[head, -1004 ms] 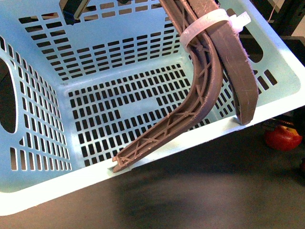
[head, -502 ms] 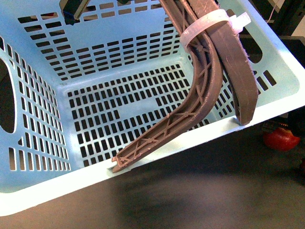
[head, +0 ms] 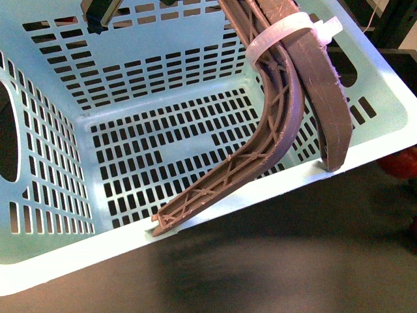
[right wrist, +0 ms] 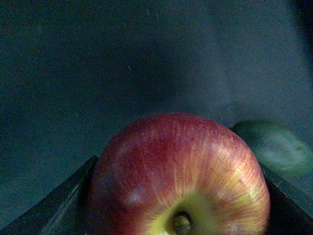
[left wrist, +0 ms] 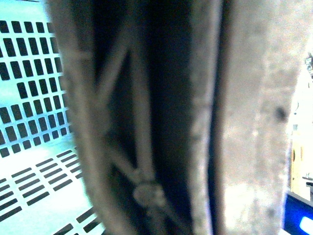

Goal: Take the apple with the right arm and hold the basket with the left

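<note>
Nearest to me, in front of the basket (head: 260,190), the dark table (head: 260,274) lies bare, and that is the open room I have. The basket's near rim cuts slantwise across that strip, higher toward my right. The basket is tipped so that I look past the rim onto its slotted floor and far wall. Its two brown handles (head: 281,117) curve up from the near rim, bound together by a white zip tie (head: 287,32), and they crowd the basket's right half. The apple (right wrist: 178,181) sits just outside the basket's right corner, below the rim, only a red sliver in the front view. My right gripper (right wrist: 178,165) is clamped on it: the dark fingers (right wrist: 63,205) press both flanks, with the stem dimple facing my wrist camera. My left gripper does not show. Its camera is filled by a blurred handle rib against the slotted wall, so I cannot tell whether it grips. Beyond the apple is dull dark surface and a blurred greenish lump (right wrist: 276,147).
</note>
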